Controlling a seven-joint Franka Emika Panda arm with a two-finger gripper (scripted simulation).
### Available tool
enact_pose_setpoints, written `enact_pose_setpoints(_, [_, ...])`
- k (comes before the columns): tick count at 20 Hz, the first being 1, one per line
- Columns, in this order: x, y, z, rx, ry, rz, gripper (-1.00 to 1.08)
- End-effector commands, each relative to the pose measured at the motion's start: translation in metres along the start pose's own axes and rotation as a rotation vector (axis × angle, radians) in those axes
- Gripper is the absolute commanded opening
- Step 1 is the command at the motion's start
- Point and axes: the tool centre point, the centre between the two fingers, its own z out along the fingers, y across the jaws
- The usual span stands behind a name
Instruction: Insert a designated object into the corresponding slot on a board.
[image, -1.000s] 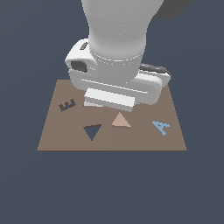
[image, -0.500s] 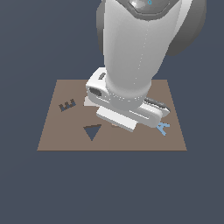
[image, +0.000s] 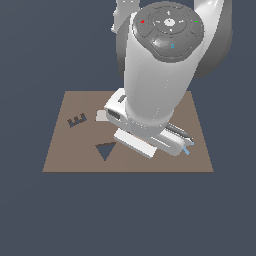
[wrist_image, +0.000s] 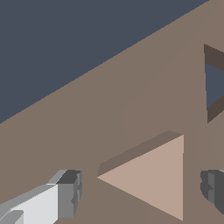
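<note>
In the wrist view the tan triangle piece (wrist_image: 153, 179) lies flat on the brown board (wrist_image: 131, 96), between my gripper's (wrist_image: 142, 190) two fingers. One fingertip (wrist_image: 70, 192) stands off one corner and the other fingertip (wrist_image: 213, 188) off the opposite edge, both clear of the piece, so the gripper is open. The dark triangular slot (wrist_image: 214, 83) shows at the picture's edge. In the exterior view the arm's hand (image: 150, 135) hides the triangle piece; the triangular slot (image: 105, 150) lies on the board (image: 65, 150) just to the hand's left.
A dark E-shaped cut-out (image: 76, 120) sits toward the board's left. A pale grey rectangle (image: 101, 116) peeks out beside the hand. A bit of a blue piece (image: 187, 149) shows at the hand's right. The arm's large body fills the middle of the exterior view.
The arm has swung forward and down over the board, covering the tan triangle and most of the blue piece in the exterior view.
</note>
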Motion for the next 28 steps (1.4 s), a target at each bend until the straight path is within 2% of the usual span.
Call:
enact_pose_setpoints(1, [0.000,0.000,0.000,0.000,0.000,0.000,1.00])
enact_pose_setpoints(11, [0.001,0.000,0.020,0.001,0.000,0.004,1.00])
enact_pose_setpoints(12, [0.001,0.000,0.020,0.001,0.000,0.004,-1.00])
enact_pose_setpoints(28, [0.001,-0.001,0.017,0.001,0.000,0.004,-1.00])
